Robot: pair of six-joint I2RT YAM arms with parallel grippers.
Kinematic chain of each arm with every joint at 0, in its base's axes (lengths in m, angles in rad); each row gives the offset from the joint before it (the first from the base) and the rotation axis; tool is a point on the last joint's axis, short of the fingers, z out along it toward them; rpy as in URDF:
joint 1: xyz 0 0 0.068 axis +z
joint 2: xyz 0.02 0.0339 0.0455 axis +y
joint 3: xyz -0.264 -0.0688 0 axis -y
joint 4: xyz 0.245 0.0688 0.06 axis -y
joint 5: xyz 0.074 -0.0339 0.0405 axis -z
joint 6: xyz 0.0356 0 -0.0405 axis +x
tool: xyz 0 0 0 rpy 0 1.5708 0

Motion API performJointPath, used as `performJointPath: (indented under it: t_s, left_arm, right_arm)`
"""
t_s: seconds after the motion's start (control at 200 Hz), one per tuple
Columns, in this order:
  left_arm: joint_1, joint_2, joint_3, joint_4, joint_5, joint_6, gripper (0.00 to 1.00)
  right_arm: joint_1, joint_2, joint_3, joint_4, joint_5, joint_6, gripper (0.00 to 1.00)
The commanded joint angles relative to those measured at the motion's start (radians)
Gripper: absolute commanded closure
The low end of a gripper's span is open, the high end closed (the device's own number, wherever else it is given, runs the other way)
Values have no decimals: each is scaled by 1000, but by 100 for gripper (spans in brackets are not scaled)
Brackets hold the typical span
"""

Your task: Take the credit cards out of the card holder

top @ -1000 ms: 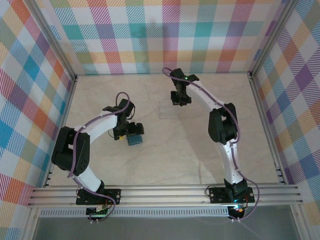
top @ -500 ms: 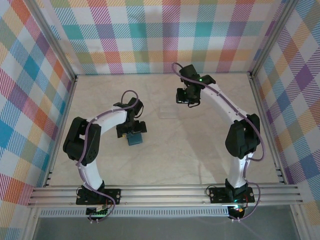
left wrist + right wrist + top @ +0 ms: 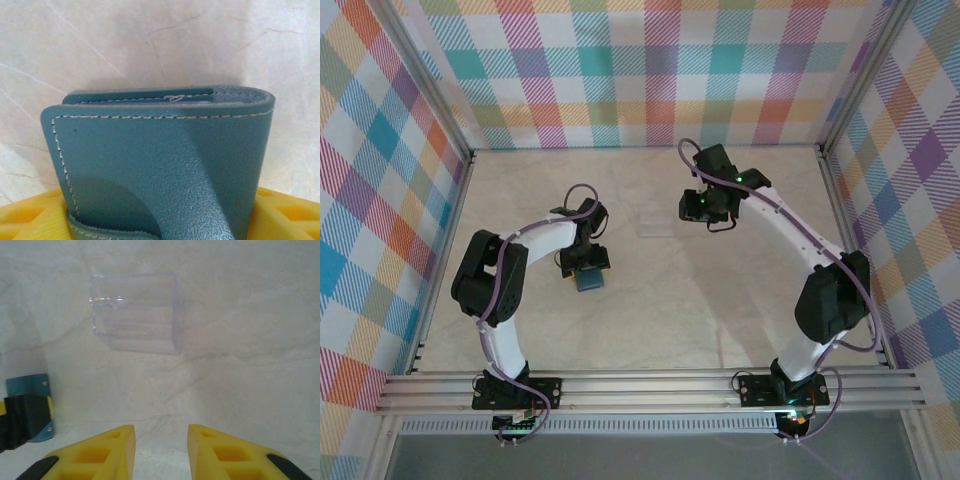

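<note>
Left gripper [image 3: 585, 268] astride teal card holder [image 3: 160, 165], grip cannot tell | right gripper [image 3: 161, 432] narrowly parted, facing clear tray [image 3: 135, 312]

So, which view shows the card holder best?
The left wrist view: the card holder is close up, folded shut, with its stitching plain. The top view shows it as a small teal square at the left gripper. The right wrist view shows a teal corner of it at the left edge, beside black parts.

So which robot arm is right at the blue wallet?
The left end effector: its yellow fingers flank the teal card holder. The right end effector hangs apart, facing the clear plastic tray, nothing between its fingers.
</note>
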Motion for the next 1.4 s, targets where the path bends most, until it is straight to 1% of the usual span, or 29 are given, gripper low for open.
performJointPath:
  t_s: [0.0,0.12,0.21,0.32,0.45,0.485,0.535,0.585,0.675,0.735,0.875,0.975,1.09,1.145,1.285,1.395]
  left_arm:
    - [-39,-37,-26,2,68,31,27]
    - [-88,-69,-22,-15,90,35,27]
    - [-143,-67,-5,-26,115,36,27]
    - [-216,-34,35,-67,99,35,27]
    - [-279,-3,69,-102,63,15,24]
    - [-290,-2,72,-104,62,10,21]
    - [-304,-3,79,-113,55,2,14]
    - [-312,-17,81,-119,42,-6,12]
    - [-312,-56,73,-121,22,-18,10]
    - [-309,-80,75,-126,15,-14,10]
    - [-276,-131,58,-124,23,-15,17]
    - [-227,-181,1,-76,61,-20,20]
    - [-168,-227,-65,-21,144,-26,24]
    - [-154,-240,-86,-3,177,-22,26]
    - [-122,-246,-126,27,250,-15,28]
    - [-106,-260,-159,53,274,-11,29]
  right_arm:
    - [2,-58,-75,74,-124,59,66]
    - [5,-110,-211,182,-262,110,65]
    - [5,-141,-311,240,-312,144,63]
    - [5,-170,-393,244,-316,152,63]
    - [5,-219,-471,223,-279,151,63]
    - [5,-230,-491,224,-275,155,63]
    - [5,-243,-517,232,-276,161,63]
    - [5,-251,-543,250,-289,176,63]
    - [6,-255,-586,307,-330,213,63]
    - [8,-247,-613,360,-363,243,63]
    - [41,-190,-635,469,-432,301,63]
    - [74,-125,-634,549,-477,336,63]
    - [112,-41,-623,657,-526,372,63]
    - [130,6,-609,699,-545,387,63]
    - [161,91,-572,736,-553,406,64]
    - [178,140,-565,772,-560,412,64]
